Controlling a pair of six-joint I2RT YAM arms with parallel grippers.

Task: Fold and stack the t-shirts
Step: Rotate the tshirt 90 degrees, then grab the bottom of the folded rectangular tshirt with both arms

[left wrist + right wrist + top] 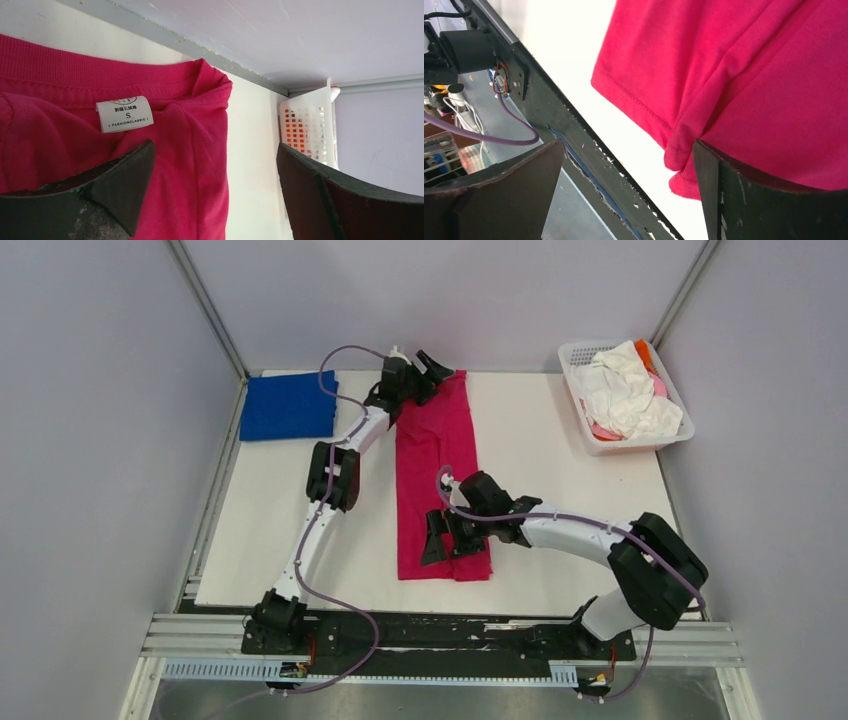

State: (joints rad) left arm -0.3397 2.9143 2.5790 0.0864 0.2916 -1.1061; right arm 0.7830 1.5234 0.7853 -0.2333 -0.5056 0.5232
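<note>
At the near edge, the two arm bases sit on a black mounting rail (450,635) that fronts the white bench (580,510). Just beyond it the right pincer (450,540) hangs over the near hem of the magenta t-shirt (435,455). Its jaws are spread wide and hold nothing: in the wrist view one finger is above the hem's corner and the other is out over the bench edge and rail. Whether either finger touches the cloth cannot be told. The magenta t-shirt lies flat in the middle of the bench, folded into a long narrow strip that runs from near to far. At its far end the left pincer (438,368) is over the collar, also gaping wide and empty. One finger is above the cloth just below the small white neck label (124,114), the other past the shirt's side edge over bare bench. In the far left corner a royal-blue t-shirt (288,405) lies folded into a flat rectangle, well apart from the magenta one. In the far right corner a white lattice basket (625,447) holds crumpled white shirts (625,395), with pink cloth (605,430) and a bit of orange cloth (645,352) showing among them.
</note>
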